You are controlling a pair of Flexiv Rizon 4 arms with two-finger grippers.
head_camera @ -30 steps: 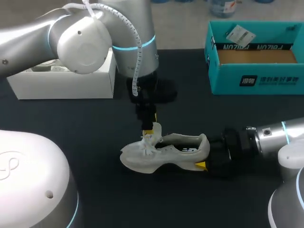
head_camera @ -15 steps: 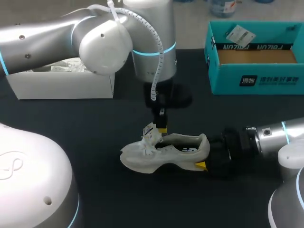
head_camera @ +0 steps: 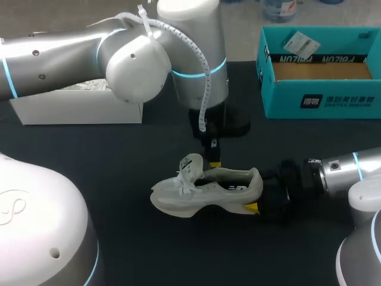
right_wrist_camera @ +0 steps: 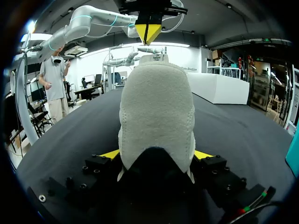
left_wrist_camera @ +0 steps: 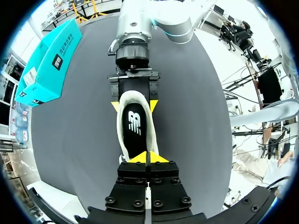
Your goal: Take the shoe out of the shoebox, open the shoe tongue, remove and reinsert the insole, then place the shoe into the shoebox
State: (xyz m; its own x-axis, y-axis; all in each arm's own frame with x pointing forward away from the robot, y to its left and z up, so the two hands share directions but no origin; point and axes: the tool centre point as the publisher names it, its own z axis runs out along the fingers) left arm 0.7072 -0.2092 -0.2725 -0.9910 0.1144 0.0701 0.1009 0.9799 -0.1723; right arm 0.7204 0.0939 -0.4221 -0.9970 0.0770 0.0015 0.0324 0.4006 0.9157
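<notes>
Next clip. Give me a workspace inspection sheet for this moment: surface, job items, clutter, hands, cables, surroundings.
surface: black table, plain and dark.
job's things: white shoe upright mid-table, toe toward the left arm's side, tongue raised, dark insole seated inside; teal shoebox open at the far right.
clutter: open white box at the far left, partly behind the left arm.
hands: left hand above the shoe's opening, fingers together, holding nothing; right hand clamped on the shoe's heel from both sides.
cables: white spiral conduit runs down the left arm, apart from the shoe.
surroundings: nothing seen reaching over the table.
</notes>
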